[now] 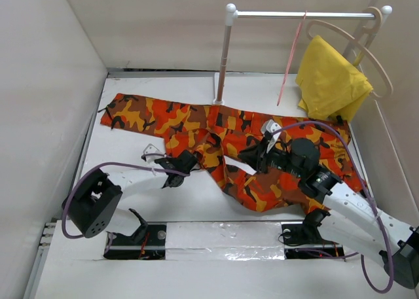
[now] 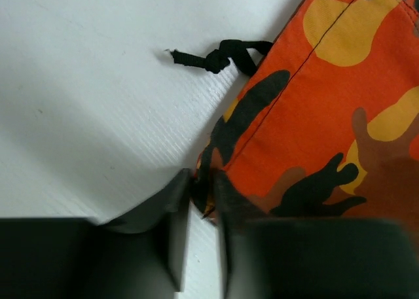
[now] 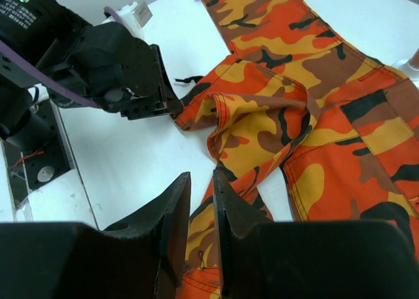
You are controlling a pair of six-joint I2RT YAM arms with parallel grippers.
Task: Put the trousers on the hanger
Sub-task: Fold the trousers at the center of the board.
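Note:
The camouflage trousers (image 1: 196, 119) lie spread across the white table, legs to the left and waist to the right. My left gripper (image 1: 190, 160) is closing on a corner of the trousers' edge (image 2: 327, 116), its jaws (image 2: 203, 189) about to pinch the cloth against the table beside a black drawstring (image 2: 216, 57). My right gripper (image 1: 247, 156) hovers over the middle of the trousers (image 3: 314, 116). Its jaws (image 3: 200, 175) are almost closed, with a narrow gap and nothing between them. The pink wire hanger (image 1: 291, 53) hangs from the rail at the back.
A white rack with a metal rail (image 1: 301, 14) and post (image 1: 224, 57) stands at the back. A beige wooden hanger (image 1: 370, 50) and a plain yellow cloth (image 1: 330, 83) hang at its right end. White walls enclose the table on three sides.

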